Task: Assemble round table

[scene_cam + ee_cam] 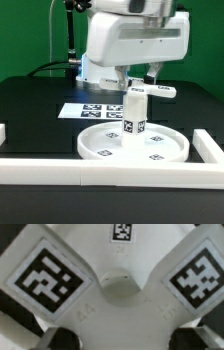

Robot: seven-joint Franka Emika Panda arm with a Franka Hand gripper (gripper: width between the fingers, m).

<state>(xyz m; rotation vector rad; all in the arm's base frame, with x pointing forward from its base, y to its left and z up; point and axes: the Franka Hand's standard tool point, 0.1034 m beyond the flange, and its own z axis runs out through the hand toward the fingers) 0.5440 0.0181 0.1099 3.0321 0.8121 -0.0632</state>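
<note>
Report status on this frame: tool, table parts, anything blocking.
Tool shut on base. Base held at top of upright leg, seating unclear. Leg stands on disc. Nothing seen in the way.

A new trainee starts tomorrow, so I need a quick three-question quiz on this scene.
1. True or false: the leg lies flat beside the disc.
2. What does the tool grip? A) disc B) base C) leg
3. In the exterior view, where is the marker board relative to the disc?

Key:
1. False; it stands upright on the disc.
2. B
3. Behind the disc.
</note>
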